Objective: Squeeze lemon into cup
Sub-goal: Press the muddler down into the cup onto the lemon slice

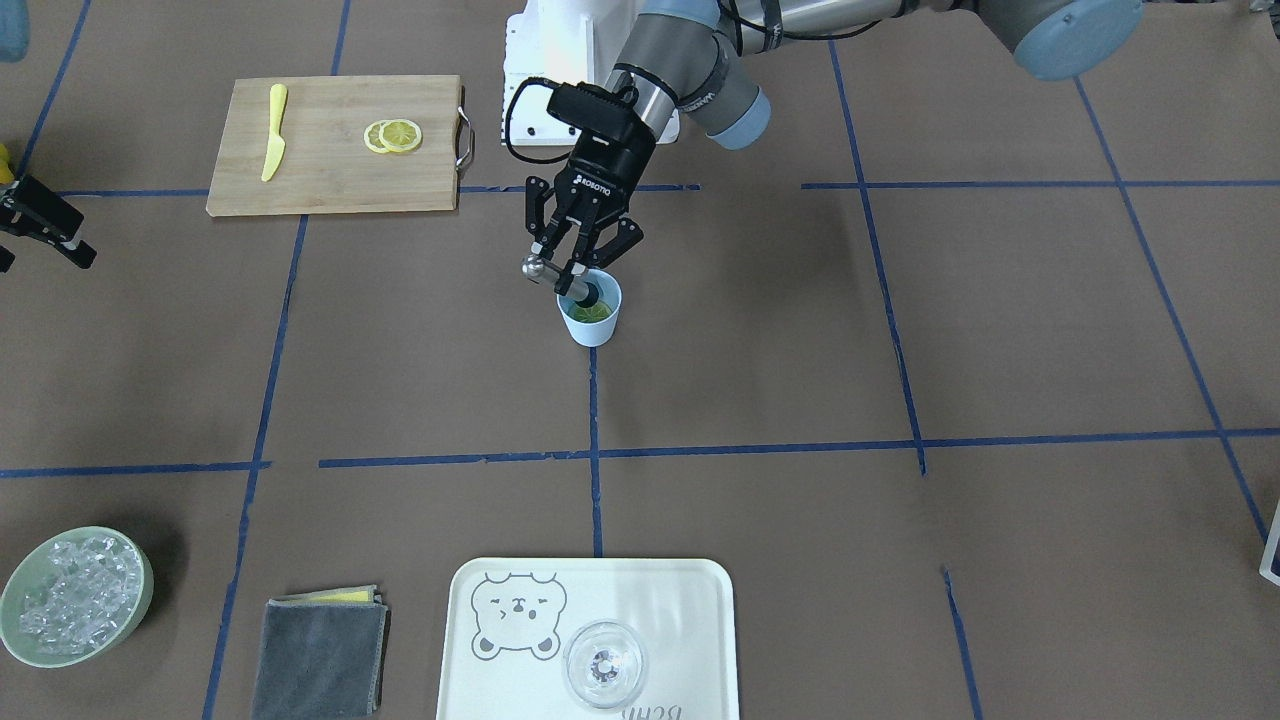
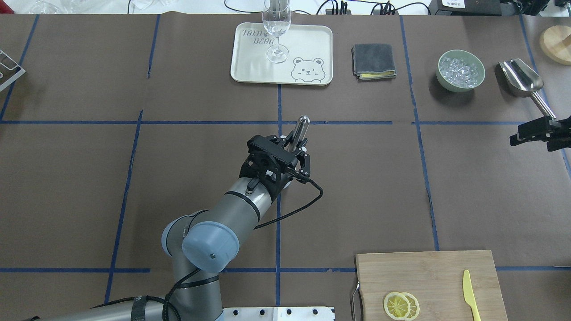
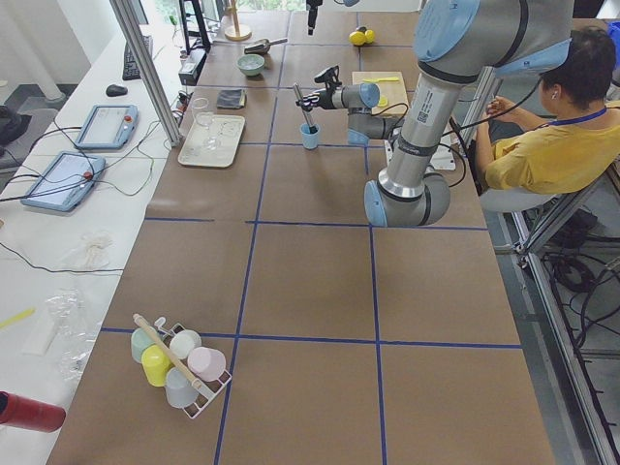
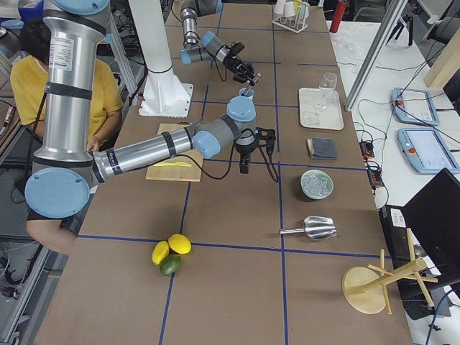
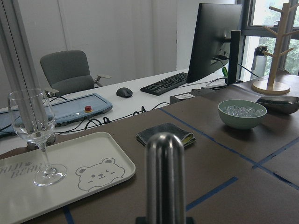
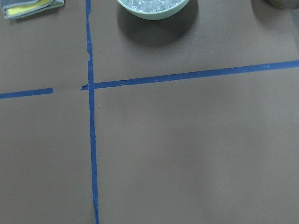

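Note:
The light-blue cup (image 1: 596,326) stands near the table's middle. A lemon slice (image 1: 590,313) lies inside it, partly covered. My left gripper (image 1: 562,272) is shut on a metal muddler (image 1: 552,274), tilted, with its lower end in the cup's mouth, above the slice. From overhead the gripper (image 2: 290,149) hides the cup, and the muddler's top (image 2: 303,121) sticks out beyond it. The muddler's rounded top shows in the lower middle of the left wrist view (image 5: 164,177). Two more lemon slices (image 1: 393,135) lie on the cutting board (image 1: 330,180). My right gripper (image 1: 40,230) is open and empty at the table's side.
A yellow knife (image 1: 273,130) lies on the board. A green bowl of ice (image 1: 140,590), a folded grey cloth (image 1: 320,655) and a bear tray (image 1: 690,600) with a clear glass (image 1: 605,665) stand along the far edge. A metal scoop (image 2: 519,78) lies near my right gripper.

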